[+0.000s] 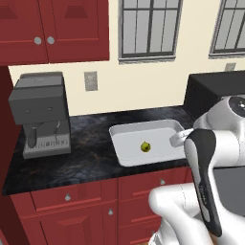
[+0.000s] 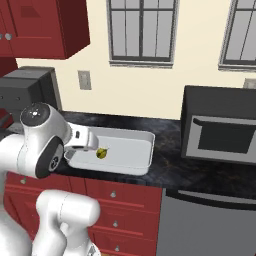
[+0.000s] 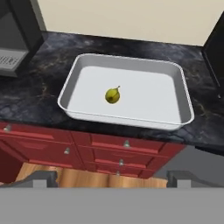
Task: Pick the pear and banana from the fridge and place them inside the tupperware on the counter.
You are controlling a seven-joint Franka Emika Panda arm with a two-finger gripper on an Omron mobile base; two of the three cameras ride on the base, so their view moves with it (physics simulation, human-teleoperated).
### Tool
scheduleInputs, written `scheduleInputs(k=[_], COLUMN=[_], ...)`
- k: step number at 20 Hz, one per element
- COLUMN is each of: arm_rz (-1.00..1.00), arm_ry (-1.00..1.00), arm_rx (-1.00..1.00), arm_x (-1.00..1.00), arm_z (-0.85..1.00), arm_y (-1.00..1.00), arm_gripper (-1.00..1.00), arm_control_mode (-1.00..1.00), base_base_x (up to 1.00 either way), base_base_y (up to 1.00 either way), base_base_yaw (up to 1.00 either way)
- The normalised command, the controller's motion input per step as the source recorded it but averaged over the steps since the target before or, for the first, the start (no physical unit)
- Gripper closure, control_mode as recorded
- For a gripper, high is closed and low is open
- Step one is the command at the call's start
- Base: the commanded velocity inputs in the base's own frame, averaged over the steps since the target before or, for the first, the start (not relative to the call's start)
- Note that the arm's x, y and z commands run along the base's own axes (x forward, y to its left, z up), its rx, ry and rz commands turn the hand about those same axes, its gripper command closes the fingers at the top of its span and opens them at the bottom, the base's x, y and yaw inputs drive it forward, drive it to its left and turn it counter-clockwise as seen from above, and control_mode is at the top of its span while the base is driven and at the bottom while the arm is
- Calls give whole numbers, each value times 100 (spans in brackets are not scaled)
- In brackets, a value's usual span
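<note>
The jaws of the white arm's two-finger gripper [image 3: 112, 177] are spread wide, their two grey fingertips [image 3: 41, 178] seen far apart at the bottom of the hand view; nothing is held between them and nothing is touched; in both base views the gripper's white hand shows above the tray's edge, but its jaws cannot be made out there. The small roundish yellow-green pear [image 3: 112, 95] lies loose near the middle of the shallow pale grey-white rectangular tray with rounded corners and raised rim [image 3: 186, 98], which rests on the black marbled stone bench [image 3: 35, 94] above dark red cabinets with small silver knobs [image 3: 43, 142]; the pear's short stem is seen in the hand view, while in the base views the fruit is seen as a small yellow-green shape. The right end of the tray is covered by the arm in the left base view, and its left end in the right base view. A grey boxy coffee machine [image 1: 42, 112] stands on the bench well to the left of the tray; a black microwave [image 2: 220, 125] stands to the right, cut off by the frame edge. The arm is folded upward with its elbow raised, the hand being held above and in front of the bench edge, looking down at the tray.
</note>
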Motion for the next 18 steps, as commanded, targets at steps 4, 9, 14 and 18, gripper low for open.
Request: scheduleInputs(k=[4,9,14,18], arm_rz=[0,0,0,0], arm_ry=[5,0,0,0], arm_rx=[0,0,0,0], arm_x=[-42,0,0,0], arm_z=[7,0,0,0], arm_y=[0,0,0,0], arm_gripper=[-100,-100,-100,-100], arm_control_mode=[100,100,100,100], base_base_x=[-22,-100,-100,-96], base_base_y=[0,0,0,0], base_base_yaw=[0,25,57,71])
